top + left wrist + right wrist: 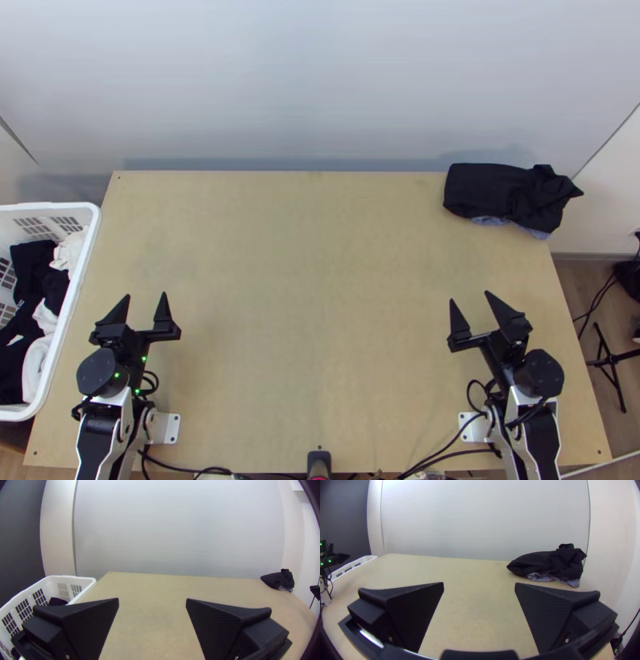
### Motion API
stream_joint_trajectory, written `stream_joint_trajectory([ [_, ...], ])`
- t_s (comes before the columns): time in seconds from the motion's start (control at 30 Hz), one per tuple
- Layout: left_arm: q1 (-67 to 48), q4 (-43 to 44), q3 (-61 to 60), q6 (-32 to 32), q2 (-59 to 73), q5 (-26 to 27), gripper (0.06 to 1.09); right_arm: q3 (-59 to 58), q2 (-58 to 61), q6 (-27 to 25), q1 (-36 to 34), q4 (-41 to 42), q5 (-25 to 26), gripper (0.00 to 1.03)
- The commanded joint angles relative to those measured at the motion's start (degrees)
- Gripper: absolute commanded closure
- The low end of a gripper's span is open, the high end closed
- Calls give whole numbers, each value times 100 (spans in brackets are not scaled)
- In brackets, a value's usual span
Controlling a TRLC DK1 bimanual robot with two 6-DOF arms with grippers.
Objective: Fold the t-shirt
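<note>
The left gripper (145,297) is wide open, up over the near left part of the wood table (320,280). The right gripper (470,297) is wide open too, over the near right part, & its two tips are well apart. Both point to the far side, w/ tabletop seen btwn the black fingers in each wrist view.

A black cloth (504,192) lies on the far right corner of the tbl. It's flat & smooth on one side, bunched up on the other, w/ a small bit that sticks up (like a little ear). The bunched end pokes out past the edge. Some blue-grey cloth (540,576) peeks out from under it. Can't tell if the t-shirt is the black one, the blue-grey one or one in the basket.

The big white basket (48,206) is at the tbl's left edge, w/ dark clothes (32,272) & white clothes (70,252) in a messy heap. Black wires (448,456) run along the near edge, close to the R arm's base.
</note>
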Motion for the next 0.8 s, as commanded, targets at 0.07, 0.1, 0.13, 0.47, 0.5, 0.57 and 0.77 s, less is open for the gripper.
stream_joint_trajectory([
  [0.07,105,48,-8,58,-8,16,11,1,-10,303,280,1,53,4],
  [0.1,105,48,-8,67,-8,7,11,1,-10,426,280,-17,203,4],
  [0.13,114,48,-8,128,-8,7,11,1,-1,505,280,-43,326,4],
  [0.47,184,101,-17,155,1,-10,11,1,-10,452,140,89,607,4],
  [0.5,184,110,-8,181,-8,-10,11,45,-10,461,25,89,642,4],
  [0.57,184,303,1,190,1,-2,11,203,-10,452,-212,177,651,4],
  [0.77,131,541,554,251,643,60,11,1275,1282,127,-291,317,686,4],
])
